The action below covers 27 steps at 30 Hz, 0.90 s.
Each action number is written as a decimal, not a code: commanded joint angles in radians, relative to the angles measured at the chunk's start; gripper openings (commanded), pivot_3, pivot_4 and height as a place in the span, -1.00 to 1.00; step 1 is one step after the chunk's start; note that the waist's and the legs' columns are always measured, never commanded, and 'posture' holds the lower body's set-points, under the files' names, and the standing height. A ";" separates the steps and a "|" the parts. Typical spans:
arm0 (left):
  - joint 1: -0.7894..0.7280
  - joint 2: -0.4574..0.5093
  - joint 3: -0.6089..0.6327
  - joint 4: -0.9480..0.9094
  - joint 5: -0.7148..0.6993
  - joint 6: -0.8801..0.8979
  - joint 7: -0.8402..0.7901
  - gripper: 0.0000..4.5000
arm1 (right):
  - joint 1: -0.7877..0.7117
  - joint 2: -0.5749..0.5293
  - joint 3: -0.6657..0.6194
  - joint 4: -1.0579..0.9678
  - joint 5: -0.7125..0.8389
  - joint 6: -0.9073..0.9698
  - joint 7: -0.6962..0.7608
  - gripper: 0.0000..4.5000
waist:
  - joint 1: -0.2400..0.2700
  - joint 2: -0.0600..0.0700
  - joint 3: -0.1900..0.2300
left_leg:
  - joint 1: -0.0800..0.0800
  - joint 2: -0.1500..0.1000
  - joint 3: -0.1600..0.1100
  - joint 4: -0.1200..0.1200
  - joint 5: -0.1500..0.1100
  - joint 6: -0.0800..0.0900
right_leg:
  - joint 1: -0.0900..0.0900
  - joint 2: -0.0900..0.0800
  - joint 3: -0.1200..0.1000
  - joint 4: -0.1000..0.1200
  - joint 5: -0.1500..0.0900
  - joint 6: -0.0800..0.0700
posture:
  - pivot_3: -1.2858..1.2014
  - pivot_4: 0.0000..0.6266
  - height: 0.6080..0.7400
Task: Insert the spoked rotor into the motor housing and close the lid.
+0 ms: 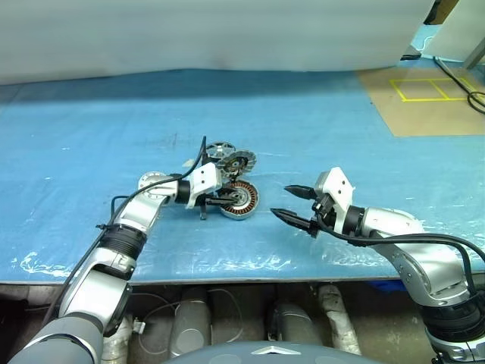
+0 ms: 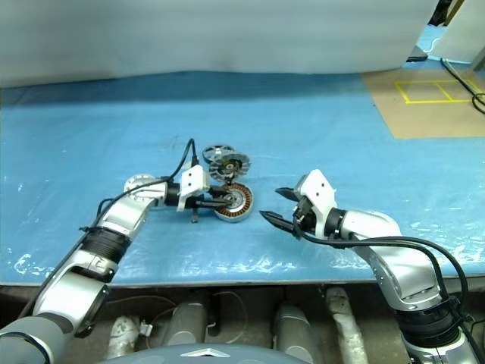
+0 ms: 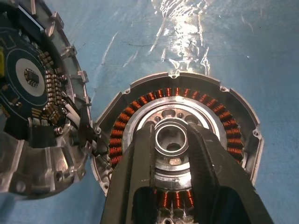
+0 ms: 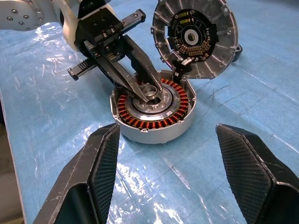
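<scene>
We look down on a blue plastic-covered table (image 1: 318, 129), and right in the middle sits the motor housing (image 1: 244, 199), its copper-orange ring of windings facing up. Our left gripper (image 4: 147, 91) reaches in from the side, and its two black fingers are drawn in narrow, pinching the raised central hub of the housing between their tips. In the left wrist view we see those fingers (image 3: 140, 163) pressed on either side of that silver hub ring, so the grip is on the housing itself.

Just behind the housing stands the lid (image 4: 195, 36), tilted up on its edge, ribbed rim and dark circuit-board centre facing our way, its lower rim touching the housing's rim. Behind the lid, farther across the table, lies the spoked rotor (image 1: 218, 149), small and silver, flat on the sheet.

Our right gripper (image 1: 294, 205) hovers off to the right of the housing, clear of it, jaws spread wide with nothing between them.
</scene>
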 commanded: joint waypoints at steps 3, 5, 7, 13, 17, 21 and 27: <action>-0.020 -0.010 -0.003 -0.002 0.005 -0.021 0.001 -0.70 | 0.006 -0.004 -0.010 -0.034 0.002 -0.010 -0.005 0.52 | 0.000 0.000 0.000 | 0.000 0.000 0.000 0.000 0.000 0.000 | 0.000 0.000 0.000 0.000 0.000 0.000 | 0.03 -0.52 1.00; -0.021 -0.009 -0.007 0.000 0.011 -0.025 -0.004 -0.70 | 0.009 -0.004 -0.010 -0.036 0.001 -0.010 -0.007 0.52 | 0.000 0.000 0.000 | 0.000 0.000 0.000 0.000 0.000 0.000 | 0.000 0.000 0.000 0.000 0.000 0.000 | 0.03 -0.52 1.00; -0.021 -0.005 -0.013 0.006 0.020 -0.035 -0.009 -0.70 | 0.011 -0.004 -0.011 -0.038 0.001 -0.009 -0.009 0.52 | 0.000 0.000 0.000 | 0.000 0.000 0.000 0.000 0.000 0.000 | 0.000 0.000 0.000 0.000 0.000 0.000 | 0.03 -0.52 1.00; -0.017 0.000 -0.017 0.012 0.029 -0.043 -0.014 -0.70 | 0.016 -0.005 -0.011 -0.040 -0.003 -0.011 -0.015 0.52 | 0.000 0.000 0.000 | 0.000 0.000 0.000 0.000 0.000 0.000 | 0.000 0.000 0.000 0.000 0.000 0.000 | 0.03 -0.52 1.00; -0.017 -0.004 -0.018 0.014 0.031 -0.036 -0.009 -0.70 | 0.012 -0.003 -0.004 -0.035 -0.009 -0.014 -0.020 0.52 | 0.000 0.000 0.000 | 0.000 0.000 0.000 0.000 0.000 0.000 | 0.000 0.000 0.000 0.000 0.000 0.000 | 0.03 -0.52 1.00; -0.017 0.000 -0.020 0.009 0.020 -0.001 -0.030 -0.37 | 0.009 -0.002 -0.002 -0.031 -0.015 -0.016 -0.019 0.52 | 0.000 0.000 0.000 | 0.000 0.000 0.000 0.000 0.000 0.000 | 0.000 0.000 0.000 0.000 0.000 0.000 | 0.03 -0.52 1.00; -0.032 -0.001 -0.012 0.024 0.058 -0.027 0.049 0.35 | 0.009 0.000 -0.002 -0.029 -0.019 -0.015 -0.017 0.52 | 0.000 0.000 0.000 | 0.001 0.000 0.000 0.000 0.000 0.000 | 0.001 0.000 0.000 0.000 0.000 0.000 | 0.03 -0.52 1.00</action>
